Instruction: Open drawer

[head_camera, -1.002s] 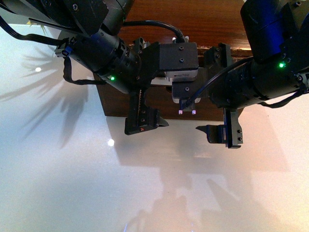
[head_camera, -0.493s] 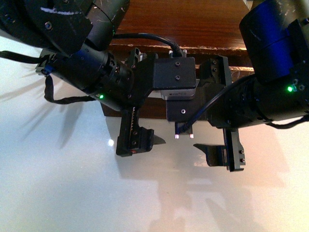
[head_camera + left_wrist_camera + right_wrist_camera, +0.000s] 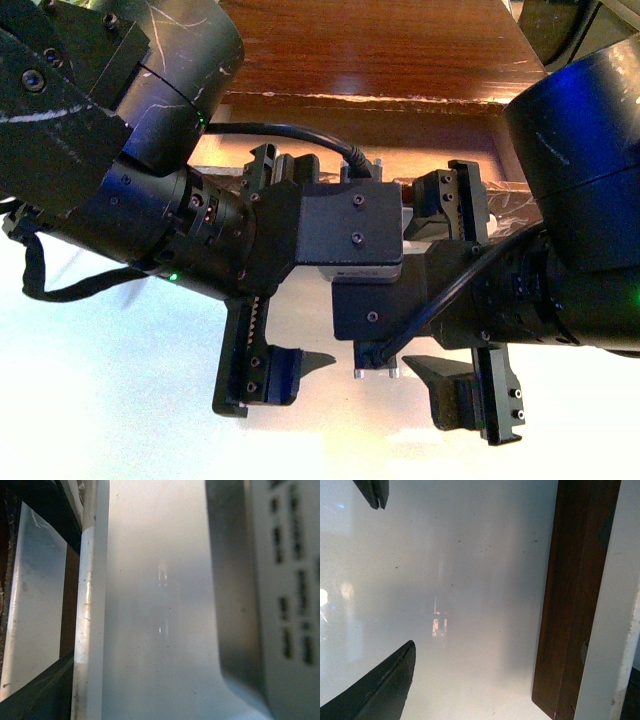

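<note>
- right gripper (image 3: 395,575): fingers wide apart, only white table (image 3: 470,555) between them
- left gripper (image 3: 285,262): fingers also spread wide
- drawer (image 3: 575,595): dark wood front near the right fingers, not touching (white bar (image 3: 615,630) runs alongside it)
- front view: drawer sits just behind both grippers, mostly hidden by the arms

Dark-brown wooden drawer (image 3: 420,135) is sitting at the bench's far side, mostly hidden. White bar handle (image 3: 90,605) is running along its front under clear tape (image 3: 37,605). Open or closed unclear.
</note>
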